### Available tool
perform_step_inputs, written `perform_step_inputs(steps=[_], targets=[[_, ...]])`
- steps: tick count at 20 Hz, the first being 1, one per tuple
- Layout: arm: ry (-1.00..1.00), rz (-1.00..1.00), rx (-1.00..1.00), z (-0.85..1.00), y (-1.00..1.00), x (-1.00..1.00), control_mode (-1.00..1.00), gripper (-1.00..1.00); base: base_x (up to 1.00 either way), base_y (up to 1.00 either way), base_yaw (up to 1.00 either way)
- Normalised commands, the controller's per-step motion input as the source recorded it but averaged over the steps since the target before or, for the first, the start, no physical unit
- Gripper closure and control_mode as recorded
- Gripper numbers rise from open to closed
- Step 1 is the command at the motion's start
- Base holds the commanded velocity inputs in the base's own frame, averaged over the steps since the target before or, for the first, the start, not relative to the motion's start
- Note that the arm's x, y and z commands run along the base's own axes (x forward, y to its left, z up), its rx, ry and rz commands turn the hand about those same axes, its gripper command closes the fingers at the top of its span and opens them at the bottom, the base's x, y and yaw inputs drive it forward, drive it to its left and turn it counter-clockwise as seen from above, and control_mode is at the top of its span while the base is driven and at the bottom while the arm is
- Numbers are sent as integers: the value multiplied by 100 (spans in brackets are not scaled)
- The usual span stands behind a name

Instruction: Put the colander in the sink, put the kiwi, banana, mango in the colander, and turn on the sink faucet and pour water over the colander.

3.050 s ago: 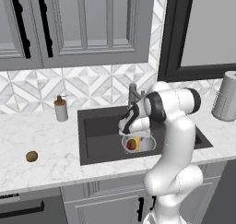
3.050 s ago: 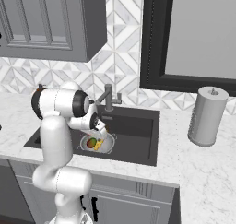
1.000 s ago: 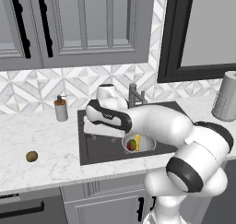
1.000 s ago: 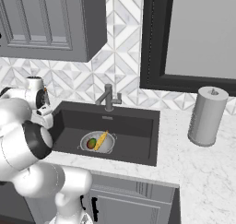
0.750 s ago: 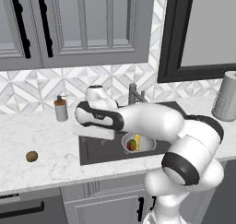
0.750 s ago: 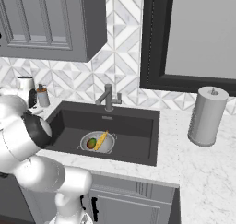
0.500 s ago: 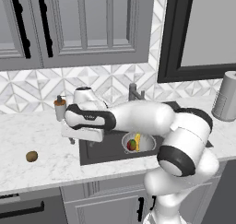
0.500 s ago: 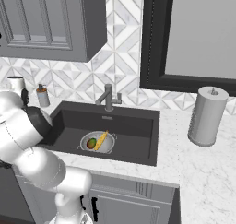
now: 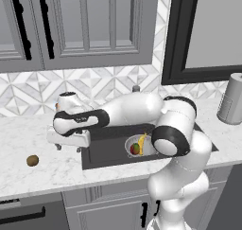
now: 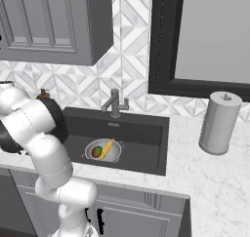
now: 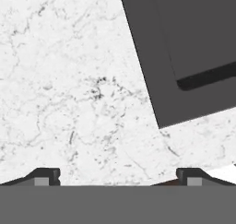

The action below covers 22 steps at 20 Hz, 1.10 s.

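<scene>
The gripper [image 9: 68, 148] hangs with its jaws spread wide and nothing between them, pointing down over the white marble desk [image 9: 42, 174] just left of the sink [image 9: 106, 151], whose dark corner shows in the hand view. The kiwi [image 9: 32, 160] lies on the desk farther left, apart from the gripper. In the sink, the colander [image 10: 114, 154] holds the banana [image 10: 107, 148] and the mango [image 10: 97, 151], in front of the sink faucet [image 10: 114, 104].

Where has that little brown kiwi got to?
In the left base view the kiwi lies alone on the white marble counter, left of the sink and the open gripper.
</scene>
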Motion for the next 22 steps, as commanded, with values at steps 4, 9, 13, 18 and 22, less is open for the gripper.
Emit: perform_step_inputs(steps=[4,9,13,18,22], targets=[[0,31,0,-40,48,42,-100,-100,0,0,0],[0,30,1,-45,45,28,-100,-100,0,0,0],[0,0,0,-1,54,23,-100,-100,0,0,0],[0,0,0,0,42,17,-100,-100,0,0,0],[1,0,0,0,35,4,-100,-100,0,0,0]])
